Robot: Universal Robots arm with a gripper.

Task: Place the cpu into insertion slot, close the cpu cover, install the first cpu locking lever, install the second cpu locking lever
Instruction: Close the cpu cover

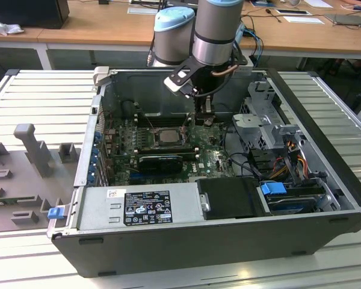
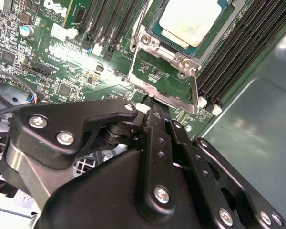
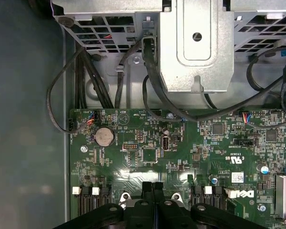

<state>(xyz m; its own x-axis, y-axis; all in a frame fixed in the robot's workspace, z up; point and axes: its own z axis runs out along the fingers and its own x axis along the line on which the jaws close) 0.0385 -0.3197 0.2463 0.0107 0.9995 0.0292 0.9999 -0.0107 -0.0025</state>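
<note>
The cpu (image 2: 193, 19) lies flat in the insertion slot (image 2: 226, 21), pale metal face up; in the exterior view the cpu (image 1: 167, 136) sits mid-board inside the open case. The cpu cover (image 2: 142, 86), a silvery frame, stands swung open beside the slot, and green board shows through its opening. A thin locking lever (image 2: 195, 90) runs along one side of that frame. My black gripper (image 2: 155, 114) is shut with nothing between its fingers, its tip just off the cover's free edge. In the first wrist view the gripper (image 3: 152, 187) hangs over the board between the memory slots.
Long black memory slots (image 2: 238, 52) flank the socket. A metal drive cage (image 3: 195, 43) with black cables (image 3: 152, 86) stands past the board's edge. The case walls (image 1: 325, 114) and the power supply (image 1: 138, 208) box in the work space.
</note>
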